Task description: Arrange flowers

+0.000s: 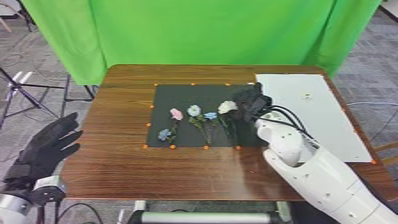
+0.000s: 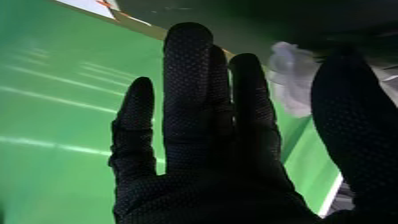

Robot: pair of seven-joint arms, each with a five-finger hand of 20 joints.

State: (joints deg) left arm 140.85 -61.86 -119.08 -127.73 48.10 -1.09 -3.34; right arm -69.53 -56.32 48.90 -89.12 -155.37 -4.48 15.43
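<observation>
In the head view, the right hand point(image 1: 252, 103) is over the right part of the black mat point(image 1: 186, 139), beside a white flower point(image 1: 227, 106). Pink point(image 1: 176, 114), pale point(image 1: 195, 110) and light-blue point(image 1: 210, 115) flowers lie farther left, with a small blue flower point(image 1: 164, 134) near the mat's left edge. The left hand point(image 1: 46, 149) is held off the table's left side, fingers straight. In the right wrist view the right hand point(image 2: 209, 165) has straight fingers, with a white bloom point(image 2: 291, 77) behind the gap between fingers and thumb; no grip on it is visible.
A white board point(image 1: 311, 107) lies along the table's right side. Orange markers dot the edges of the mat and board. A green curtain point(image 1: 213, 35) hangs behind the brown table point(image 1: 169, 175).
</observation>
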